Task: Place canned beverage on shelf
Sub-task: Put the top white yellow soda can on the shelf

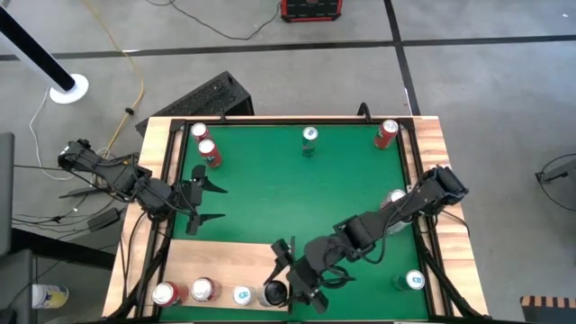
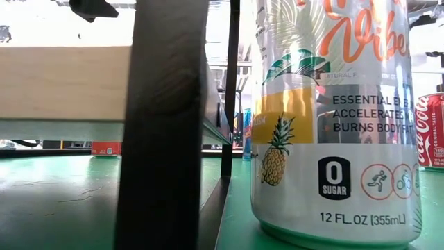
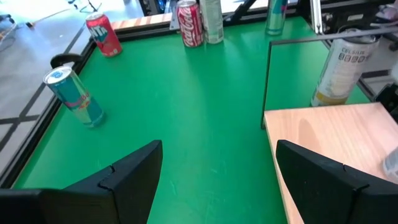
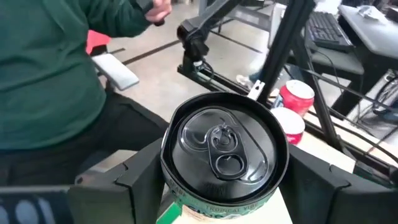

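Black-lidded can (image 4: 221, 149) held tilted over the shelf (image 1: 225, 256), at the end nearest the right arm, last in a row with three other cans (image 1: 202, 289) further along the same board.

Right gripper (image 1: 281, 290) down over that end of the shelf. Fingers (image 4: 140, 171) pressed against both sides of the can, spread about a can's width, apparently gripping it. Cannot tell whether the base is touching the wood yet.

Left gripper (image 1: 200, 202) parked just off the shelf's far long edge, over the green mat (image 1: 297, 198). Fingers (image 3: 124, 180) spread wide, holding nothing.

Handling, judged:
- Pull tab flat and mouth sealed, so probably full and fairly heavy for its size.
- Thin metal wall, stiff while sealed, prone to denting under a hard squeeze.
- Smooth, glossy side, likely slippery.
- Best taken across the body at mid-height or just under the top rim, fingers on opposite sides.
- Tall and narrow, so easy to tip against its neighbour when let go.

Look:
- Round dark lid with a shiny raised rim.
- Pale body with a green band just under the rim.
- Small lettering on the band, partly hidden, reads something like "tropical".
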You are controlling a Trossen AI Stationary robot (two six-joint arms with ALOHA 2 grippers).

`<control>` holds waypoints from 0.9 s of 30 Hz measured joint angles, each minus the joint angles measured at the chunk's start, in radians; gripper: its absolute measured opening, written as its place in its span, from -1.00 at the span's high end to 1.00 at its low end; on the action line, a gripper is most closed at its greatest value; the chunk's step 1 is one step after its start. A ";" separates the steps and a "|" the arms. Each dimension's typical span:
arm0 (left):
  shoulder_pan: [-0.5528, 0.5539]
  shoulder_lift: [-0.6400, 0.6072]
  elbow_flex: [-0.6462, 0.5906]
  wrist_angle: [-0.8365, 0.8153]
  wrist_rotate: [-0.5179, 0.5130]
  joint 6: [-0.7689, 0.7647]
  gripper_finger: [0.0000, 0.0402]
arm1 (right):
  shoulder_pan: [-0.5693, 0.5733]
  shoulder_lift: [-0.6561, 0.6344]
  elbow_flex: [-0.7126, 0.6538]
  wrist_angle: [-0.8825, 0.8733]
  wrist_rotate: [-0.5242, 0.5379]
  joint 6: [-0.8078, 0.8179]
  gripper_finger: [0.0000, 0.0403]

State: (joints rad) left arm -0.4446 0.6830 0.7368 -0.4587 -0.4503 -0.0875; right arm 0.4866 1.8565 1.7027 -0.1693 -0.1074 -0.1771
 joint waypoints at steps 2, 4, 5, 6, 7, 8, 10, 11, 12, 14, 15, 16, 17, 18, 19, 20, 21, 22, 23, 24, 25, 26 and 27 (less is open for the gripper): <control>0.000 0.000 0.000 0.004 -0.001 0.000 -0.49 | 0.003 0.000 0.000 -0.015 0.000 0.006 -0.39; 0.000 0.000 0.000 0.001 0.000 0.000 -0.49 | 0.001 0.008 0.000 0.003 -0.002 0.014 -0.39; 0.000 0.000 0.000 0.002 -0.001 0.000 -0.49 | 0.000 0.011 0.000 0.005 -0.005 0.016 -0.39; 0.000 0.000 0.000 0.002 -0.001 0.000 -0.49 | -0.002 0.013 0.000 -0.002 -0.018 0.018 -0.39; 0.000 0.000 0.000 0.001 -0.001 0.000 -0.49 | -0.002 0.015 -0.001 -0.010 -0.037 0.019 -0.39; 0.000 0.000 0.000 0.002 -0.001 0.000 -0.49 | -0.002 0.016 -0.003 -0.013 -0.051 0.021 -0.39; 0.000 0.000 0.000 0.001 -0.001 0.000 -0.49 | -0.003 0.036 -0.002 0.006 -0.058 0.023 -0.39; 0.000 -0.001 0.000 0.002 -0.001 0.000 -0.49 | -0.005 0.044 0.001 0.021 -0.059 0.023 -0.39; 0.000 0.000 0.000 0.002 -0.001 0.000 -0.49 | -0.006 0.049 0.001 0.018 -0.068 0.023 -0.39; 0.000 0.000 0.000 0.001 -0.001 0.000 -0.49 | -0.006 0.067 -0.004 -0.006 -0.104 0.028 -0.39; 0.000 0.000 0.000 0.001 -0.001 0.000 -0.49 | -0.011 0.082 -0.004 0.024 -0.118 0.035 -0.39; 0.000 0.000 0.000 0.001 -0.001 0.000 -0.49 | -0.013 0.092 -0.002 0.048 -0.122 0.035 -0.39; 0.000 0.000 0.000 0.001 -0.001 0.000 -0.49 | -0.012 0.094 -0.002 0.037 -0.122 0.035 -0.39; 0.000 -0.001 0.000 0.002 -0.001 0.000 -0.49 | -0.011 0.094 -0.002 0.013 -0.126 0.038 -0.39; 0.000 -0.001 0.000 0.003 -0.001 0.000 -0.49 | -0.013 0.098 -0.003 0.016 -0.133 0.039 -0.39; 0.000 0.000 0.000 0.002 -0.001 0.000 -0.49 | -0.017 0.103 -0.001 0.039 -0.134 0.037 -0.39; 0.000 0.000 0.000 0.002 -0.001 0.000 -0.49 | -0.018 0.106 0.001 0.047 -0.133 0.033 -0.39; 0.000 0.000 0.000 0.002 -0.001 -0.001 -0.49 | -0.018 0.106 0.001 0.034 -0.133 0.032 -0.39; 0.000 0.000 0.000 0.003 -0.001 -0.001 -0.49 | -0.018 0.106 -0.001 0.018 -0.134 0.033 -0.39; 0.000 0.000 0.000 0.002 -0.001 -0.002 -0.49 | -0.018 0.106 -0.001 0.017 -0.134 0.031 -0.39; 0.000 0.000 0.000 0.002 -0.001 -0.004 -0.49 | -0.018 0.108 -0.001 0.024 -0.133 0.030 -0.39; 0.000 0.000 0.000 0.002 -0.001 -0.004 -0.49 | -0.018 0.108 -0.001 0.021 -0.133 0.030 -0.39; 0.000 0.000 0.000 0.002 -0.001 -0.005 -0.49 | -0.019 0.108 -0.001 0.017 -0.133 0.030 -0.39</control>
State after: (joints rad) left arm -0.4446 0.6827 0.7368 -0.4564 -0.4515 -0.0921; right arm 0.4673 1.9642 1.7020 -0.1518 -0.2407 -0.1471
